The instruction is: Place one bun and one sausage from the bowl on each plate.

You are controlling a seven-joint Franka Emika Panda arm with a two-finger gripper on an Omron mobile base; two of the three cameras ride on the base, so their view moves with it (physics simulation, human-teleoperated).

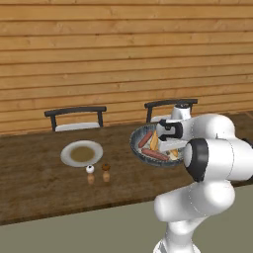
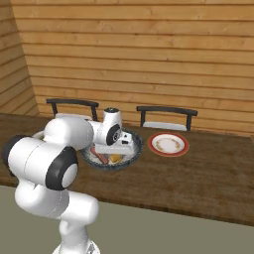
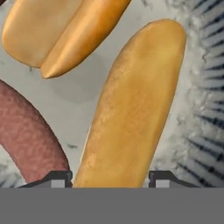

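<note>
Plate (image 1: 81, 153): left on the wooden table (image 1: 39, 188), well apart from the bowl; two small shakers (image 1: 98, 170) just in front of it.
Bowl (image 1: 136, 143): right of the plate, holding sausages (image 1: 154, 154) and buns.
Gripper (image 3: 109, 177): lowered into the bowl, fingertips (image 3: 59, 178) spread on either side of a long bun (image 3: 131, 109), not yet closed on it.
Sausage (image 3: 26, 135): just left of that bun.
</note>
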